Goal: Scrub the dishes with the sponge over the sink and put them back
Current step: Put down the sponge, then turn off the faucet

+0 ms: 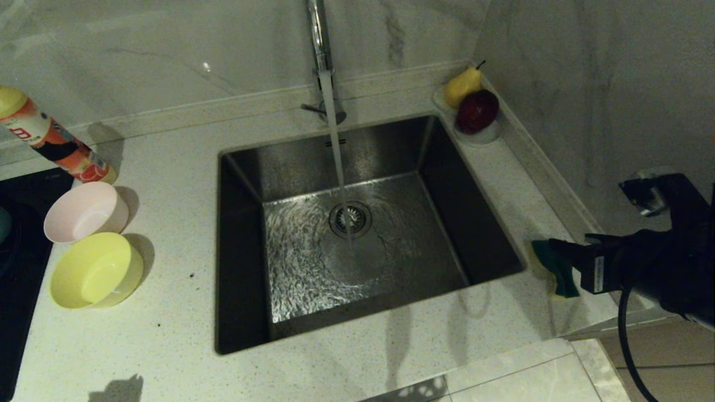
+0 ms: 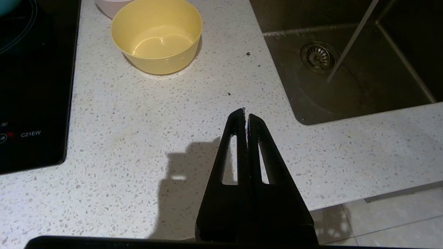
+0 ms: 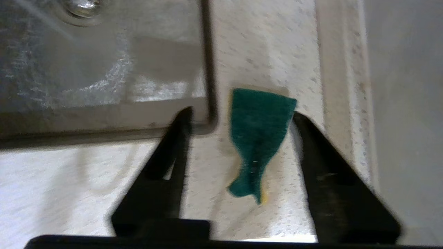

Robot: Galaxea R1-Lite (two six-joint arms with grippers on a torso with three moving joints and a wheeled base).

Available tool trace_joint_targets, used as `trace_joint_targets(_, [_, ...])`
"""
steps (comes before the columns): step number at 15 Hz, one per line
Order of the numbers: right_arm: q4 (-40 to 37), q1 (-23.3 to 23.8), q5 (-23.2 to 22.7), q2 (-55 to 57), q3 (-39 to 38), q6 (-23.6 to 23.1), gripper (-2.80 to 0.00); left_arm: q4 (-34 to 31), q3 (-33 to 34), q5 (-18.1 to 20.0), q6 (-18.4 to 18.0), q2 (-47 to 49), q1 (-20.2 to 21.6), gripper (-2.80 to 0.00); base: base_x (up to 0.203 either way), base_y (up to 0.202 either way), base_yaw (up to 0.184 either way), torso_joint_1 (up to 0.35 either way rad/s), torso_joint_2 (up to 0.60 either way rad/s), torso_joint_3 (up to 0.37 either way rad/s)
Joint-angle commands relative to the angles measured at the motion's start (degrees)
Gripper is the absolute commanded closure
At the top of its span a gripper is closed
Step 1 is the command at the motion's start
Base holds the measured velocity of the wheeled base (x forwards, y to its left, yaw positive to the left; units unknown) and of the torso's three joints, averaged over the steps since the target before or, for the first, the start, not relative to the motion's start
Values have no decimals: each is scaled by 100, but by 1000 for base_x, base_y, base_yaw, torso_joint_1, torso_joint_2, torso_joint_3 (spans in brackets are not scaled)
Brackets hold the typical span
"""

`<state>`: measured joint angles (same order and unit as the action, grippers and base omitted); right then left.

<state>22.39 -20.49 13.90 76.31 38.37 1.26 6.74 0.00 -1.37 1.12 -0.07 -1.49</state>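
The sponge (image 1: 553, 268) (image 3: 258, 138), green side up and pinched out of shape, lies on the counter at the sink's near right corner. My right gripper (image 1: 558, 261) (image 3: 242, 113) is open around it, one finger on each side, one fingertip close to the sponge's corner. Left of the sink (image 1: 246, 268) stand a pale pink bowl (image 1: 84, 212) and a yellow bowl (image 1: 95, 271) (image 2: 157, 34), both upright. A sliver of light blue shows at the far left edge (image 1: 2, 223). My left gripper (image 2: 246, 116) is shut and empty above the bare counter near its front edge.
Water runs from the chrome faucet (image 1: 318, 33) onto the drain (image 1: 350, 219). A black cooktop (image 1: 17, 279) lies far left, an orange bottle (image 1: 50, 142) leans behind the bowls. A white dish with a pear and a red apple (image 1: 475, 106) sits in the back right corner by the wall.
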Motion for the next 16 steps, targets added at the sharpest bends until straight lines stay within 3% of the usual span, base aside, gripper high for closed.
trace_joint_targets(1, [-57,-126,-172,-488,13,5,0,11,229,-1,2,-10,-1,0,0,0,0,0,0,0])
trace_joint_targets(5, [-40,-134,-732,-1081,18,-14,0,11,229,-4,2,-10,-1,0,0,0,0,0,0,0])
trace_joint_targets(10, [-494,-56,-2278,-2167,-82,-45,0,11,229,-4,2,-10,-1,0,0,0,0,0,0,0])
trace_joint_targets(14, [-1282,644,-3743,-3092,-286,-46,0,11,229,-4,2,-10,-1,0,0,0,0,0,0,0])
trace_joint_targets(16, [-1448,940,-4155,-3520,-504,-46,0,9,229,-4,2,-10,-1,0,0,0,0,0,0,0])
